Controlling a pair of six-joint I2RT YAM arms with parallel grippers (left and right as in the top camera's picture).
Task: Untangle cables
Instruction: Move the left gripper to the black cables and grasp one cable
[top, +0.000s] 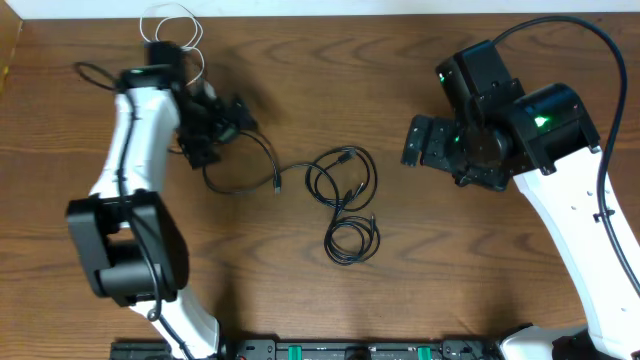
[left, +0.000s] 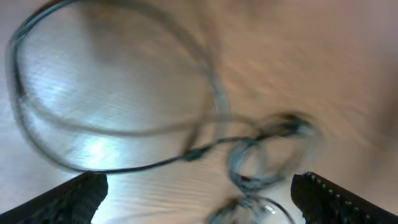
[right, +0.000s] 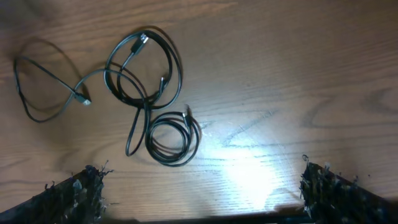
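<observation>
Cables (top: 345, 195) coiled, near left fingers (left: 71, 198), well apart from right fingers (right: 78, 193)

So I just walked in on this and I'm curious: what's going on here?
Two robot arms are working on cables on a wooden table. The left arm has its jaws open near a long black loop, though its wrist view is blurred. The right arm hovers beside the black tangle, jaws open and empty. A white cable lies apart at the far edge. Nothing is gripped.
</observation>
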